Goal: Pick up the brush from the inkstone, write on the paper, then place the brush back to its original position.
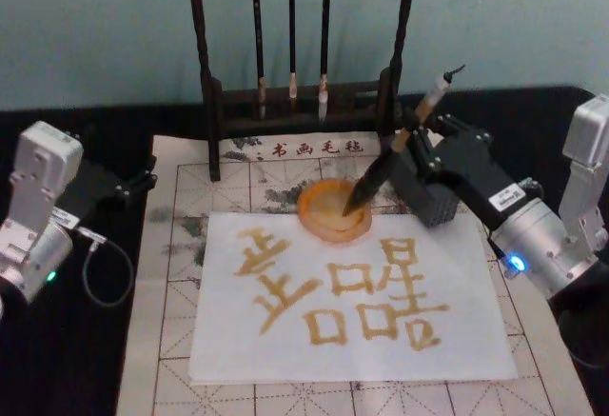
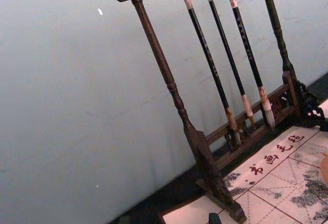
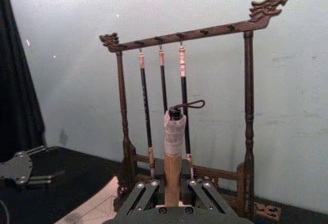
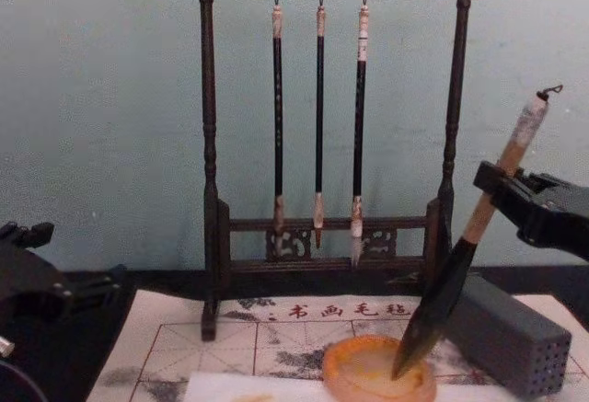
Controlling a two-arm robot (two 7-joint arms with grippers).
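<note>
My right gripper (image 1: 411, 146) is shut on the tan shaft of the brush (image 1: 385, 165), which slants down to the left. Its dark bristle tip rests in the round orange inkstone (image 1: 319, 210), which stands at the far edge of the paper (image 1: 285, 345). Large amber-brown characters cover the white sheet. From the chest, the brush (image 4: 451, 282) leans with its tip in the inkstone (image 4: 363, 376) while the right gripper (image 4: 502, 190) grips it high up. The right wrist view has the shaft (image 3: 173, 152) rising between the fingers (image 3: 143, 196). My left gripper (image 1: 143, 178) is parked open at the left, off the mat.
A dark wooden rack (image 1: 295, 102) with three thin hanging brushes stands behind the inkstone. A grey block with small holes (image 1: 430, 199) sits just right of the inkstone, under my right gripper. The cream felt mat (image 1: 176, 254) with a red grid lies under the paper.
</note>
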